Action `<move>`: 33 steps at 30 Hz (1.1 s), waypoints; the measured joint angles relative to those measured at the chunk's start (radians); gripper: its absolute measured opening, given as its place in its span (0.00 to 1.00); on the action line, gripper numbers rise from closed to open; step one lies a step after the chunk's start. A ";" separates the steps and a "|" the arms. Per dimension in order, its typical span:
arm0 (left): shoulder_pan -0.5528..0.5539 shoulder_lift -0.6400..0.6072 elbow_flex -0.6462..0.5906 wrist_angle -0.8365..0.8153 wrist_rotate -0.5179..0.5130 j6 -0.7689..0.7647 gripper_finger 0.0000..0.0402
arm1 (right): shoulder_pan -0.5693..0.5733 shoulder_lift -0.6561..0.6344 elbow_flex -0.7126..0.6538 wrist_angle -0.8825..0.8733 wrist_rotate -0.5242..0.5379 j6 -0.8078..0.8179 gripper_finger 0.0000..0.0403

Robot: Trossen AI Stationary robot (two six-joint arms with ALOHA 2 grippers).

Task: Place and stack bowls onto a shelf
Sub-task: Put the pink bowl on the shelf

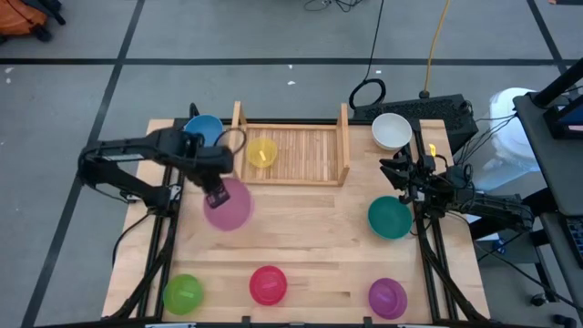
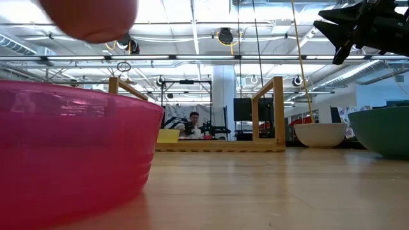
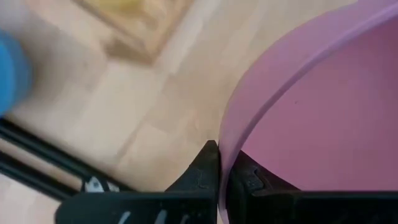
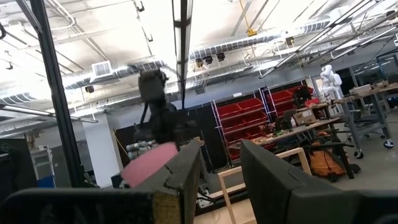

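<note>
The left end effector [image 1: 217, 195] was found clamped on the rim of the pink bowl [image 1: 228, 204], one finger inside the wall and one outside, as shown in the left wrist view. The bowl appeared to be carried clear of the surface [image 1: 310, 246], though lift could not be confirmed from above. Just beyond the end effector, toward the far edge, the shelf [image 1: 296, 153] was observed with only the yellow bowl [image 1: 262, 151] on its slats, at the end nearer the held bowl. The blue bowl [image 1: 204, 129] was noted beside the shelf's near upright board, outside it.

The task was judged to be at an early stage: one bowl shelved, one in hand, six left. The green bowl [image 1: 183, 293], red-magenta bowl [image 1: 268, 284] and purple bowl [image 1: 387, 297] were seen along the front edge, well apart. The teal bowl [image 1: 390, 218] and white bowl [image 1: 391, 131] lay at the far side, by the waiting right end effector [image 1: 401, 175], whose fingers stood apart and empty.

Open room was noted between the held bowl and the shelf's open front; the upright side boards were judged the edges to be cleared.
</note>
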 joint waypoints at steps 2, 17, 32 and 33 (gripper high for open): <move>0.027 0.042 0.068 -0.001 -0.019 0.028 0.01 | 0.000 0.000 0.000 0.000 -0.003 0.000 0.27; 0.227 0.549 0.633 0.001 0.000 0.447 0.01 | 0.000 0.000 0.000 0.000 -0.005 0.000 0.27; 0.409 0.773 0.783 0.196 0.018 0.489 0.01 | 0.000 0.000 0.000 -0.001 -0.005 0.000 0.27; 0.413 0.785 0.783 0.206 0.019 0.495 0.01 | 0.000 0.000 0.000 -0.001 -0.005 0.001 0.27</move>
